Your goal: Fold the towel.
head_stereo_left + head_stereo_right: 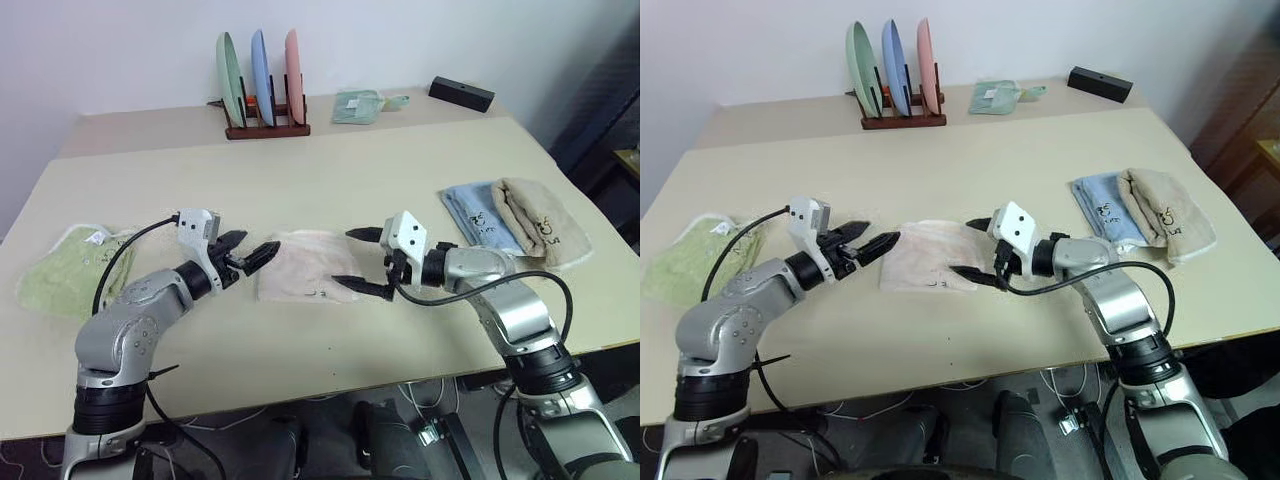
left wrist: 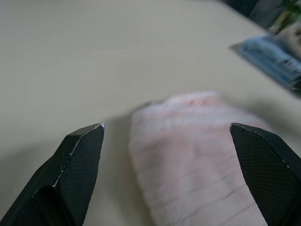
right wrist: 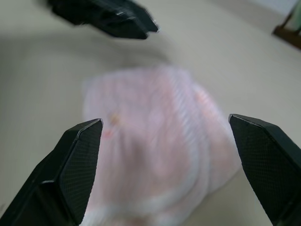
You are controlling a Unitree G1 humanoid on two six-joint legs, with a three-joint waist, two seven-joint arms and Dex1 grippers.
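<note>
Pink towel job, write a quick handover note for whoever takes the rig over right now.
Left claw: open, holding nothing, at the towel's left edge.
Right claw: open, holding nothing, at the towel's right edge.
Pink towel: lies folded into a compact rectangle on the table, between the two claws.
Done: the fold looks nearly complete and the towel is released.
Left: a bit more work on the towel with the left claw; check the edges for neatness.
</note>
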